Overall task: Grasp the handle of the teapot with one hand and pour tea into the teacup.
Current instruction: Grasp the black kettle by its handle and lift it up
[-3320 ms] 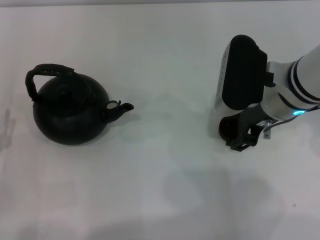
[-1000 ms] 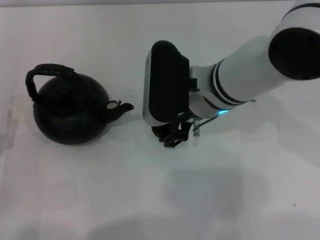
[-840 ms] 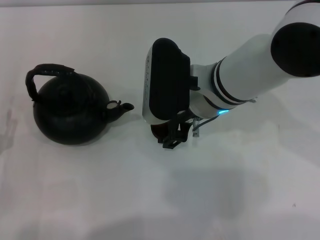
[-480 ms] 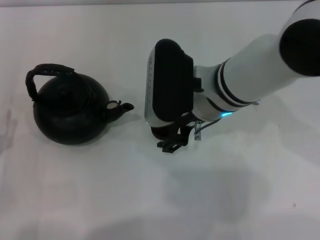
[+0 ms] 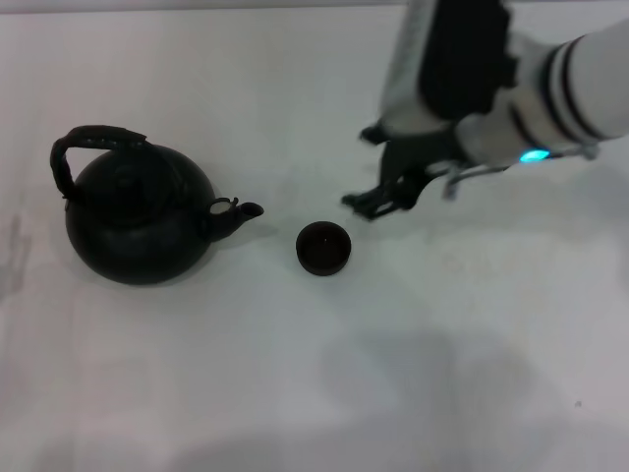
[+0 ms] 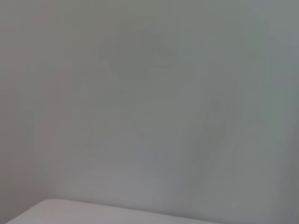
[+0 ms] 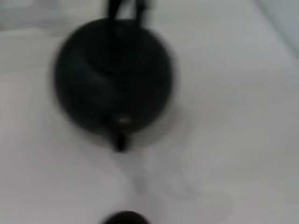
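Right arm (image 5: 550, 88) cut off by the head view's top and right edges; only its forearm and wrist show. Right hand (image 5: 378, 192) blurred, finger gap not readable. Left wrist view: featureless grey, with a pale strip of worktop (image 6: 93, 212) at one edge; nothing else made out. Right wrist view soft throughout: teapot (image 7: 112, 77) smeared, its lid indistinct, handle (image 7: 125, 7) cut by the frame edge. Teacup (image 7: 124, 218) just a dark sliver at the opposite edge. Teacup's contents (image 5: 323, 246) too dark to tell.
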